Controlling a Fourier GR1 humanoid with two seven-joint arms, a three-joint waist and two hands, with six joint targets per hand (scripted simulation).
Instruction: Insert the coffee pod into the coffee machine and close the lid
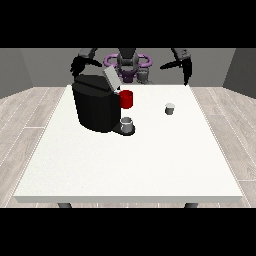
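One black coffee machine (95, 107) stands on the one white table (130, 165), with one raised grey lid (111, 78) and one red holder (126, 99). There is one grey cup (127, 125) on its base and one small coffee pod (170, 108) apart. Two black hands show, one at the view's left (77, 65) and one at the view's right (186, 64).

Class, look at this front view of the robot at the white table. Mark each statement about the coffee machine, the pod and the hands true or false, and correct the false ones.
1. The grey lid of the black coffee machine is raised. True.
2. The small grey coffee pod sits inside the machine. False: it stands on the large white table, apart from the machine, towards the view's right.
3. A small grey cup stands on the machine's base. True.
4. The hand at the view's right holds the pod. False: it hangs above the table's far edge, holding nothing.
5. The hand at the view's left is behind the machine's top. True.
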